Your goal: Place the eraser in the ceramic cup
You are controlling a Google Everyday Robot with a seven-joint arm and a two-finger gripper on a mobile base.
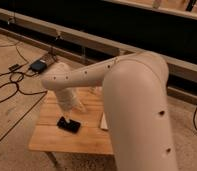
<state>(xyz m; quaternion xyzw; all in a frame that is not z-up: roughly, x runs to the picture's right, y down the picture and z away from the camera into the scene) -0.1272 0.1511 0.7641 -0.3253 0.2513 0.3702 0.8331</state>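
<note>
Wooden table [51,138] with black eraser [69,124] and cream block [104,120]; tool [78,106] just above.

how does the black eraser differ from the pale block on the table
The eraser is black, the block cream. The eraser shows mostly, partly covered by a finger; the block is mostly hidden by the arm. The pincer hangs close above the eraser, not the block. Both lie on the table.

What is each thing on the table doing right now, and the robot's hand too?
hand, open and empty, above the table near the eraser
eraser, lying flat on the table, not held
white block, lying flat, mostly hidden behind the arm
</note>
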